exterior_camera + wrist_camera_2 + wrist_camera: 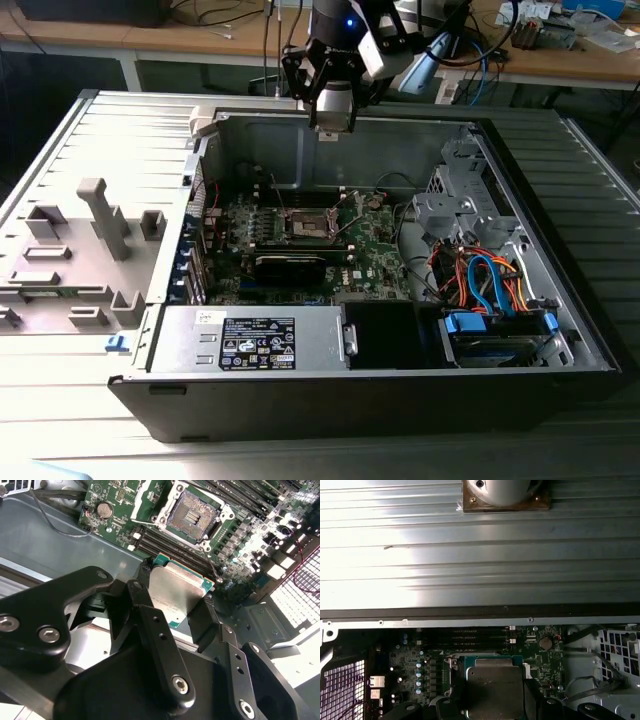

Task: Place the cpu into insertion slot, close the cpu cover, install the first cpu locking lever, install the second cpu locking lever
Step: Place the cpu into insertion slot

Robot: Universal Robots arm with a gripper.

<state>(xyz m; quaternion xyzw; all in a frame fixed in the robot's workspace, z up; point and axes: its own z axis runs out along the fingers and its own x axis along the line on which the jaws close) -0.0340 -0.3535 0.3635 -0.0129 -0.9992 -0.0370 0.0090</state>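
My gripper is shut on the cpu, a flat square chip with a silver-grey top and a green edge, one black finger on each of two opposite sides. In the first wrist view the cpu hangs in my gripper over the green board. The insertion slot lies uncovered, its dark contact field showing, a short way beyond the chip. The cpu cover stands swung back beside it. In the exterior view my gripper hovers above the case's rear wall, behind the insertion slot.
The open computer case surrounds the board. A grey power supply sits at the front, and a drive bay with blue and orange cables fills the exterior view's right. Memory slots run beside the socket. Grey fixtures stand outside the case.
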